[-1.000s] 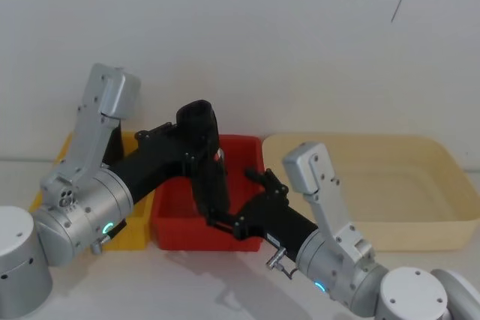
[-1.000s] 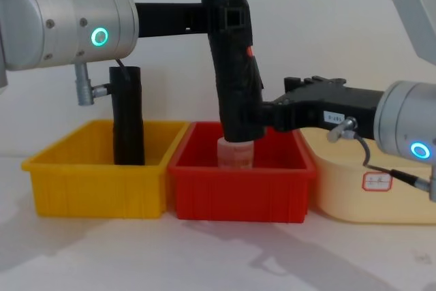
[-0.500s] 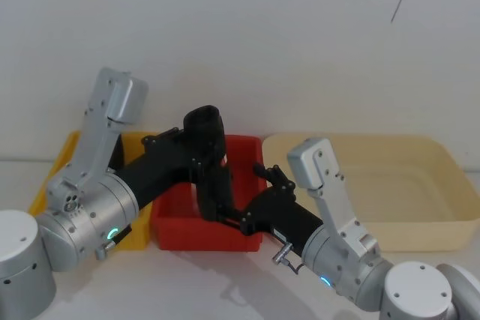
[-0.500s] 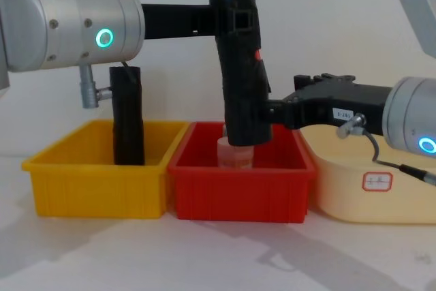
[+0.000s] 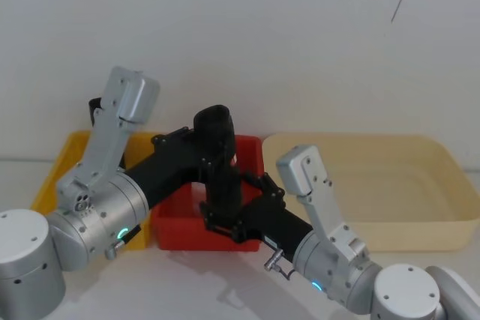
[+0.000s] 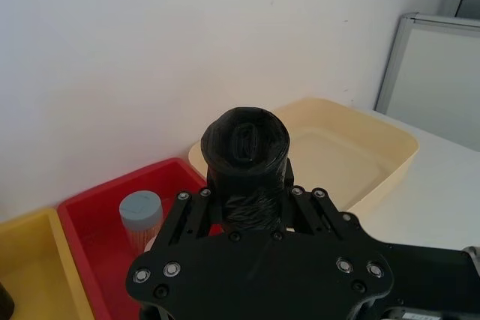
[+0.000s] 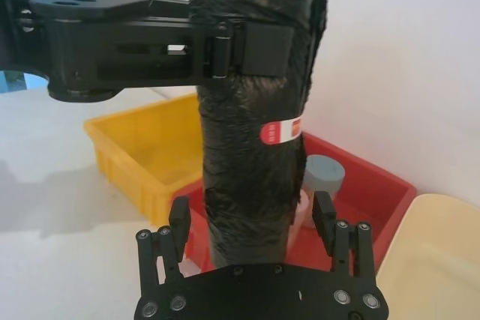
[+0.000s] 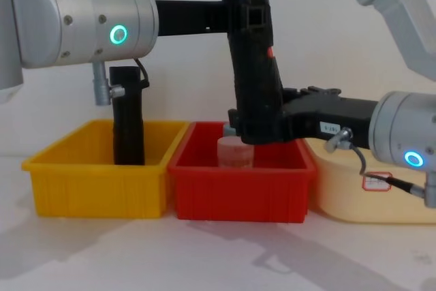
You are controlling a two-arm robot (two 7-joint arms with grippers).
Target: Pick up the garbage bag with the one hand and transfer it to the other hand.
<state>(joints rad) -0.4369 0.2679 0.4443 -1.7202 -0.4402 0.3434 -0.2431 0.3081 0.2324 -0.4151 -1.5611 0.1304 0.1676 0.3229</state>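
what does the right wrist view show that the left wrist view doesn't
Right wrist view: the red mark on the garbage bag, and the right tool open, a finger each side of its lower end, clear of it. Left wrist view: the bag's top end and most of the cream tub. Both: the left tool shut on the bag, the red bin and the capped jar.

The green-ringed left arm is reaching level across the front, its left gripper clamping its fingers on the top of the garbage bag. The blue-ringed right arm is reaching in lower, the right gripper holding its fingers spread on either side of the bag, just clear of it.
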